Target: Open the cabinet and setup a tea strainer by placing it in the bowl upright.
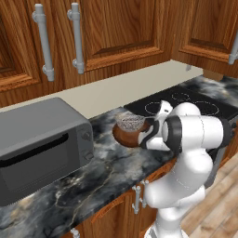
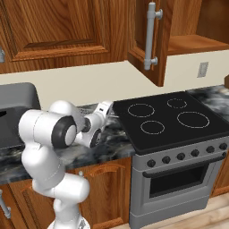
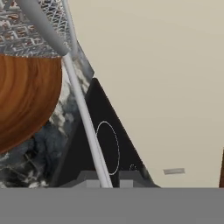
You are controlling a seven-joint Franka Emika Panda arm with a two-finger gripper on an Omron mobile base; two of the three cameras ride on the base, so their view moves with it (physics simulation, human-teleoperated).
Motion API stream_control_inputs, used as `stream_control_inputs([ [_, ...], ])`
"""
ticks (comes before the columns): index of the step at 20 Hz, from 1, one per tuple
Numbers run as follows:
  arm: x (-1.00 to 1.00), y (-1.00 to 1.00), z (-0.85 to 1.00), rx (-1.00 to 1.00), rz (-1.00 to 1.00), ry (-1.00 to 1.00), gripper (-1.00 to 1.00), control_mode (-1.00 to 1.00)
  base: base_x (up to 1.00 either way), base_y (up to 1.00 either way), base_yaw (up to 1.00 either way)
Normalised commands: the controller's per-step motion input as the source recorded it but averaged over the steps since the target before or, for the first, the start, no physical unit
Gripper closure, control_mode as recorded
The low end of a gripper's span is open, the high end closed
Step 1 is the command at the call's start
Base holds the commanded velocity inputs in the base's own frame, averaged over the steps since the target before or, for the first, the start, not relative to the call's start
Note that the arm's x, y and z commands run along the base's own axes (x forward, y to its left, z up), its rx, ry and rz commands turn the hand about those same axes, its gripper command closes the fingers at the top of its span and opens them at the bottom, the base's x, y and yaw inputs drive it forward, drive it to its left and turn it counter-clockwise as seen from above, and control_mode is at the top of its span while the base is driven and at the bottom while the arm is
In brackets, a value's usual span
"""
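The tea strainer (image 1: 130, 122) is held with its mesh basket just above the brown wooden bowl (image 1: 124, 136) on the marble counter, just left of the stove. From the basket (image 3: 26, 24) above the bowl (image 3: 24, 100), its thin handle (image 3: 83, 118) runs down between my fingertips. My gripper (image 3: 107, 180) is shut on the end of that handle. The arm hides most of the hand in the base views, where the gripper (image 2: 108, 109) sits at the counter's back beside the cooktop. The cabinet (image 2: 190, 42) over the stove has its left door (image 2: 142, 40) swung open.
A grey toaster oven (image 1: 39, 146) stands on the counter left of the bowl. The black cooktop (image 2: 167, 118) lies right of it. A closed wall cabinet with two bar handles (image 1: 60, 42) hangs above the counter. The open door's edge overhangs the cooktop's left side.
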Motion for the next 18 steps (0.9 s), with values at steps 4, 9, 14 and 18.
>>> stream_control_inputs([
  [4, -0.47, -0.01, -0.12, 0.0, 0.0, -0.12, 1.0, -1.0, 0.0, 0.0, 0.0],
  [9, -0.14, -0.01, -0.2, 0.0, 0.0, -0.05, 1.0, -1.0, 0.0, 0.0, 0.0],
  [14, 0.0, -0.08, -0.28, 0.0, 0.0, 0.0, 1.0, -1.0, 0.0, 0.0, 0.0],
  [18, 0.0, -0.12, -0.37, -0.01, 0.0, 0.0, 1.0, -1.0, 0.0, 0.0, 0.0],
])
